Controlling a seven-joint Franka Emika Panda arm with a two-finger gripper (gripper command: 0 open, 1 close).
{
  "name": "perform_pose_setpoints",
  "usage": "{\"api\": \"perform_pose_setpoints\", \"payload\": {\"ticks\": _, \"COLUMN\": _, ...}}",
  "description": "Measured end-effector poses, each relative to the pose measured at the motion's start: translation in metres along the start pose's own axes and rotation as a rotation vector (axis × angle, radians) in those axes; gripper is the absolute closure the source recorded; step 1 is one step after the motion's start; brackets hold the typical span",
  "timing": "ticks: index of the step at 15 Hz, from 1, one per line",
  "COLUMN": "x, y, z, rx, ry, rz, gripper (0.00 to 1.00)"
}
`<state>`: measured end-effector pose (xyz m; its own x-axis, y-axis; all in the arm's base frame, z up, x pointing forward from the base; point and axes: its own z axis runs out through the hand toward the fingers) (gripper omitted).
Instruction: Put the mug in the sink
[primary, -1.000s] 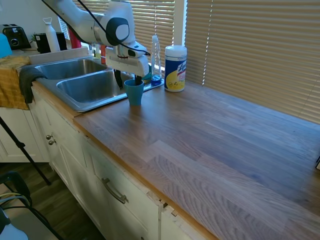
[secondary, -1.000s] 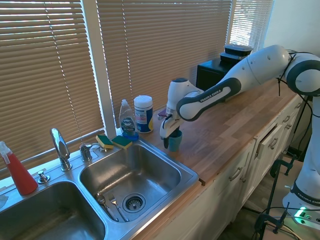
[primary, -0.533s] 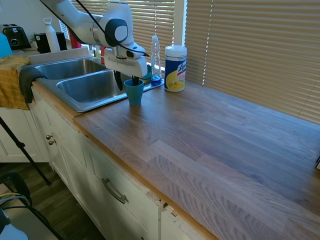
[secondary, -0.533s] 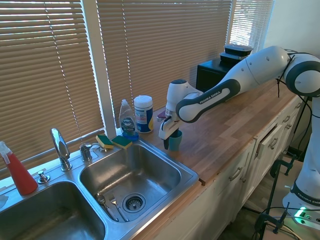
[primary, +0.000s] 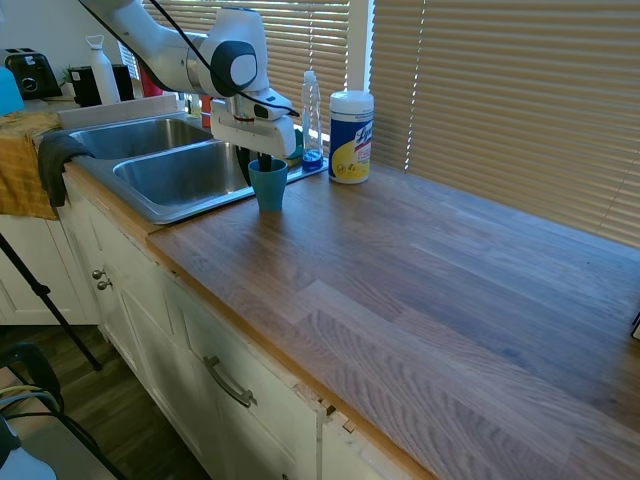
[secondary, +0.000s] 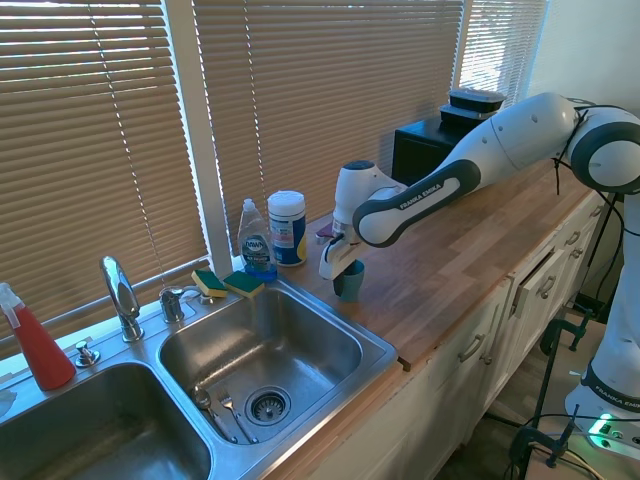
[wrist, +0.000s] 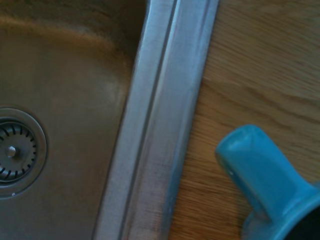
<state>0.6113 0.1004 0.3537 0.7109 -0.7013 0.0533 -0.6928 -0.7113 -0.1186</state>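
Note:
The teal mug (primary: 268, 186) (secondary: 349, 282) stands upright on the wooden counter, right beside the sink's edge. My gripper (primary: 258, 162) (secondary: 340, 268) comes down onto it from above. Its dark fingers are pinched over the mug's wall on the sink side, one inside the rim and one outside. The stainless double sink (primary: 150, 205) (secondary: 372, 352) lies just past the mug. In the wrist view the mug's teal handle (wrist: 260, 170) lies over the wood next to the sink's steel rim (wrist: 160, 125), with the drain (wrist: 12, 150) beyond it.
A white wipes canister (primary: 351, 137) (secondary: 286, 228), a dish soap bottle (primary: 312, 115) (secondary: 256, 240) and sponges (secondary: 230, 284) stand behind the mug by the window. Utensils (secondary: 215, 405) lie in the near basin. The faucet (secondary: 120, 295) rises at the back, and a yellow towel (primary: 25, 160) hangs at the far basin.
The outer finger has moved in against the mug's side, narrowing the gap between the fingers. The mug stays on the counter and the arm has barely shifted.

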Motion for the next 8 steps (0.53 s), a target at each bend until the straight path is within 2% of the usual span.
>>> {"api": "perform_pose_setpoints", "payload": {"ticks": 8, "x": -0.005, "y": -0.006, "z": -0.015, "rx": 0.012, "ry": 0.026, "rz": -0.02, "gripper": 1.0}}
